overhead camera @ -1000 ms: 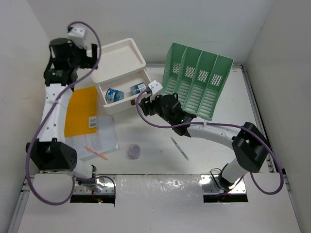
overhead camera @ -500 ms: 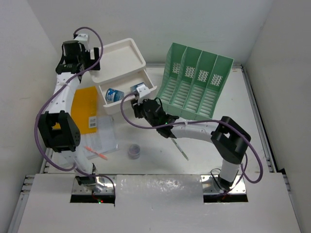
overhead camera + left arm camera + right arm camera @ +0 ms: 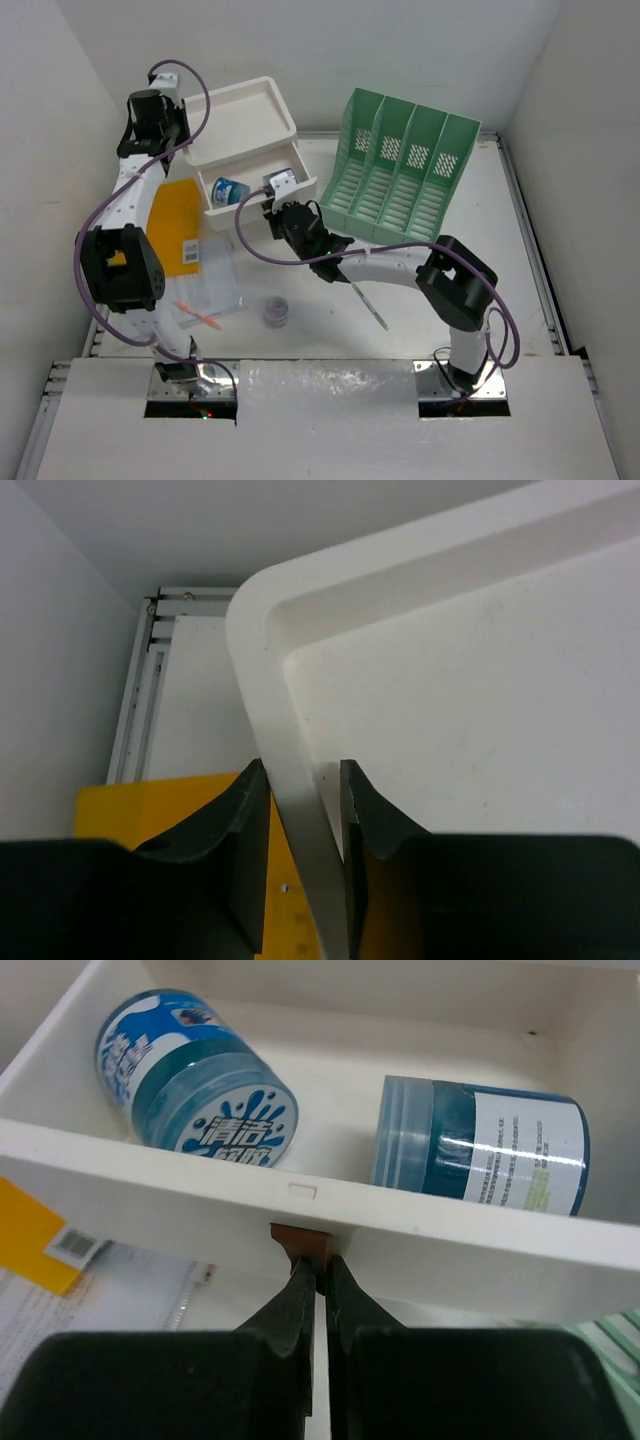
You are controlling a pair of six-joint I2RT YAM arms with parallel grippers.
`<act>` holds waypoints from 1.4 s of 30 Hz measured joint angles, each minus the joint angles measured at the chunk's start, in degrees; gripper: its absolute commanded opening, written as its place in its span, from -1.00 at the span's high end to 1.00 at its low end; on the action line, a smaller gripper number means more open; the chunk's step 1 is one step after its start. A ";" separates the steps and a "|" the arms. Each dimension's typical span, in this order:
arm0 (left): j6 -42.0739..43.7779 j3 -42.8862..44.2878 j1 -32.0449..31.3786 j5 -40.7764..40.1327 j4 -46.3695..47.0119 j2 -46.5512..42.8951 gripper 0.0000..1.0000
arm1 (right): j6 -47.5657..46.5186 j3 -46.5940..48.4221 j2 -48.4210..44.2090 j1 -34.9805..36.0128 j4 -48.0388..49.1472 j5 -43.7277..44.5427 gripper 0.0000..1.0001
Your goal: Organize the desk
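Note:
On the white desk (image 3: 470,250) stands a white drawer box (image 3: 245,125) at the back left, its top drawer (image 3: 130,1165) pulled out. Two blue jars (image 3: 195,1075) (image 3: 480,1145) lie on their sides in the drawer. My left gripper (image 3: 303,775) straddles the left rim (image 3: 262,680) of the box's tray top, with its fingers closed against the rim. My right gripper (image 3: 318,1260) is shut on the small brown handle (image 3: 300,1238) under the drawer's front. In the top view the right wrist (image 3: 290,215) covers the handle.
A green slotted file rack (image 3: 405,175) stands right of the box. A yellow envelope (image 3: 172,225), papers in a clear sleeve (image 3: 205,285), a red pen (image 3: 200,315), a small purple cap (image 3: 277,312) and a white pen (image 3: 368,305) lie on the desk.
My left gripper came onto the box's left rim and closed on it. My right gripper moved left to the drawer front and shut on the brown handle.

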 measured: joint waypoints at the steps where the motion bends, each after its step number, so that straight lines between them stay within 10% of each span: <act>1: -1.60 -0.13 0.04 -1.05 0.92 0.15 0.98 | 0.00 0.59 0.50 0.02 0.13 -0.74 1.00; 22: -1.20 -0.55 2.21 -2.43 7.19 2.32 1.00 | -1.99 20.70 12.68 -5.22 -8.59 -12.74 1.00; 33: 1.90 1.73 2.25 -1.90 3.65 2.62 1.00 | -14.58 23.26 11.17 -12.48 -16.74 -35.36 1.00; 42: 2.64 5.09 2.56 -0.61 0.26 4.35 1.00 | -18.58 23.54 5.55 -18.08 -26.82 -35.93 0.79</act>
